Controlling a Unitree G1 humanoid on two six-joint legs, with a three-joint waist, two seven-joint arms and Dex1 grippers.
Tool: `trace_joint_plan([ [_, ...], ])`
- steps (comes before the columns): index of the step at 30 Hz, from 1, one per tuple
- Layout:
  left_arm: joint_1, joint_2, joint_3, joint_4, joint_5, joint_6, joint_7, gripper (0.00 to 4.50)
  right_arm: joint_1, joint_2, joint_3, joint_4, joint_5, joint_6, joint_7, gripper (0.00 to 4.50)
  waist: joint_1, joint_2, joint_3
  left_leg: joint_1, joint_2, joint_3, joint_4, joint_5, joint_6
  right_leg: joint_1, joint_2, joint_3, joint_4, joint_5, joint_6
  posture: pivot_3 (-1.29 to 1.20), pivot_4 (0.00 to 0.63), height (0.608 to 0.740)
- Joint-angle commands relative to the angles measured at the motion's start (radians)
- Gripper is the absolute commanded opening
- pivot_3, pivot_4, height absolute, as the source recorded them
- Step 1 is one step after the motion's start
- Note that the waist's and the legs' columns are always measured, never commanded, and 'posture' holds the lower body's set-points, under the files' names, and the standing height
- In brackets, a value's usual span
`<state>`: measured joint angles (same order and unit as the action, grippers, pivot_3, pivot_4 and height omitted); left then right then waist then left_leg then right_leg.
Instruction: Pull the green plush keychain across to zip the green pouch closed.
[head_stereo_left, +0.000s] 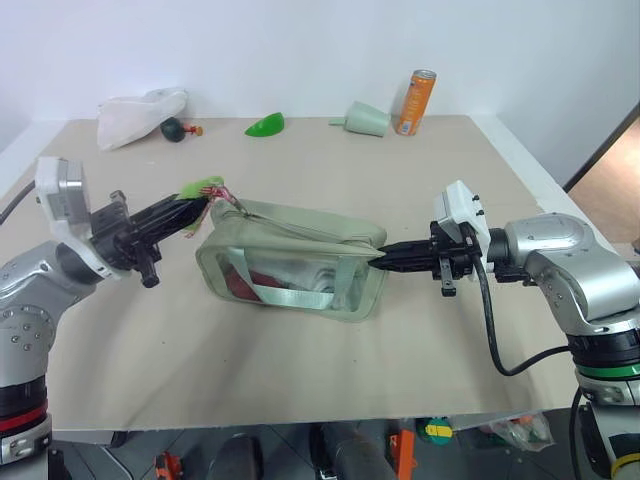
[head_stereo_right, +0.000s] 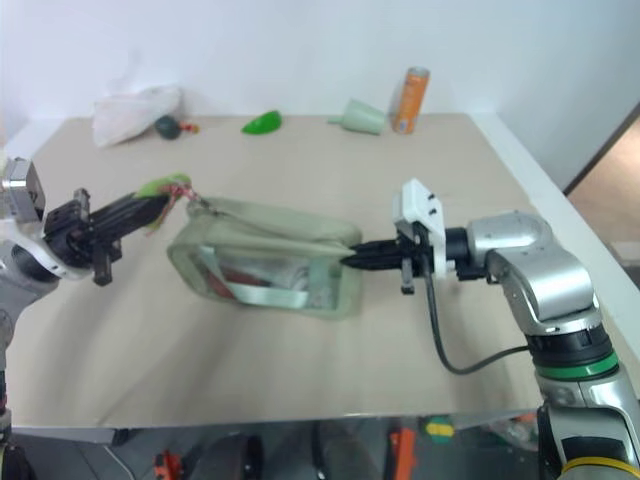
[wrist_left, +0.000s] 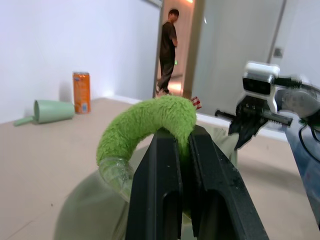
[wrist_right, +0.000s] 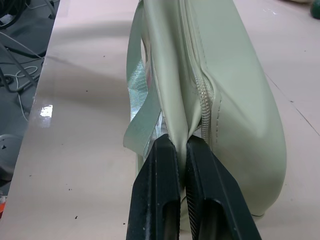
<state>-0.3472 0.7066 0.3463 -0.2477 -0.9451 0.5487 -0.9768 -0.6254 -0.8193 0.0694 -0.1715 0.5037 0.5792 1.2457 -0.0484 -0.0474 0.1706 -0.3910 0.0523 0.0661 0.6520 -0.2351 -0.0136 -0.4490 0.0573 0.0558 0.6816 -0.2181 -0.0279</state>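
Along the table's (head_stereo_left: 300, 380) far edge sit a white cloth bag (head_stereo_left: 140, 113), a dark little fruit-like thing (head_stereo_left: 174, 129) that's too small to make out, a glossy green leaf-shaped piece (head_stereo_left: 266, 125), a pale green cup (head_stereo_left: 362, 118) on its side and an orange can (head_stereo_left: 415, 102), all well apart from the action. The green pouch (head_stereo_left: 295, 262) lies mid-table, clear side panel facing the robot, with something red inside that's hard to identify. The left gripper (head_stereo_left: 196, 208) is pinching the green plush keychain (wrist_left: 150, 122) at the pouch's left end, and its fingers cover part of the ring. The right gripper (wrist_right: 181, 150) is clamped on the pouch's right end seam next to the zipper (wrist_right: 204, 95). In the left wrist view a person (wrist_left: 167, 50) stands in a doorway behind.
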Motion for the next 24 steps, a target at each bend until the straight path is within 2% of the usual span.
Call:
trace_joint_plan([
  [1,-0.073,0.025,-0.103,-0.005,0.088,0.002,-0.01,0.02,-0.018,-0.002,0.006,-0.013,-0.006,-0.004,0.004,0.0,0.0,0.0,0.0,0.0,0.0,0.0,0.0,0.0,0.0,0.0,0.0,0.0,0.0,0.0,0.0,0.0,0.15,0.74],
  [4,-0.164,0.001,-0.202,0.027,0.151,0.032,0.02,0.02,-0.019,0.001,0.006,-0.018,-0.007,-0.001,0.0,0.0,0.001,0.0,0.0,0.0,-0.002,0.0,0.001,0.0,0.0,0.001,0.001,0.001,0.0,0.0,0.0,0.0,0.15,0.74],
  [8,-0.199,-0.032,-0.277,0.012,0.237,-0.028,0.005,0.02,-0.012,-0.003,-0.001,-0.027,-0.004,0.005,-0.005,0.0,-0.003,0.0,0.0,0.003,-0.002,0.0,0.0,0.0,0.0,0.003,0.003,0.005,0.0,0.0,0.0,0.0,0.15,0.74],
  [16,-0.187,-0.047,-0.258,0.043,0.254,-0.029,-0.005,2.74,0.003,-0.014,-0.014,-0.044,0.002,0.016,-0.014,0.0,0.0,0.0,0.0,0.003,-0.001,-0.001,0.0,0.0,0.0,0.004,0.004,0.004,0.0,0.0,0.0,0.0,0.15,0.74],
  [20,-0.168,-0.04,-0.192,0.035,0.212,-0.033,-0.013,4.15,0.0,-0.012,-0.011,-0.04,0.001,0.016,-0.013,0.0,-0.001,0.0,0.0,0.004,-0.001,-0.001,0.0,0.0,0.0,0.005,0.004,0.004,0.0,0.0,0.0,0.0,0.15,0.74],
  [22,-0.155,-0.034,-0.154,0.02,0.168,-0.02,-0.027,4.48,-0.003,-0.009,-0.009,-0.037,0.001,0.014,-0.012,0.0,-0.001,0.0,0.0,0.004,-0.001,-0.001,0.0,0.0,0.0,0.005,0.004,0.004,0.0,0.0,0.0,0.0,0.15,0.74],
  [24,-0.133,-0.019,-0.113,0.008,0.128,-0.005,-0.041,4.48,-0.007,-0.007,-0.005,-0.033,0.0,0.012,-0.009,0.0,-0.001,0.0,0.0,0.004,0.0,-0.002,0.0,0.0,0.0,0.005,0.005,0.004,0.0,0.0,0.0,0.0,0.15,0.74],
])
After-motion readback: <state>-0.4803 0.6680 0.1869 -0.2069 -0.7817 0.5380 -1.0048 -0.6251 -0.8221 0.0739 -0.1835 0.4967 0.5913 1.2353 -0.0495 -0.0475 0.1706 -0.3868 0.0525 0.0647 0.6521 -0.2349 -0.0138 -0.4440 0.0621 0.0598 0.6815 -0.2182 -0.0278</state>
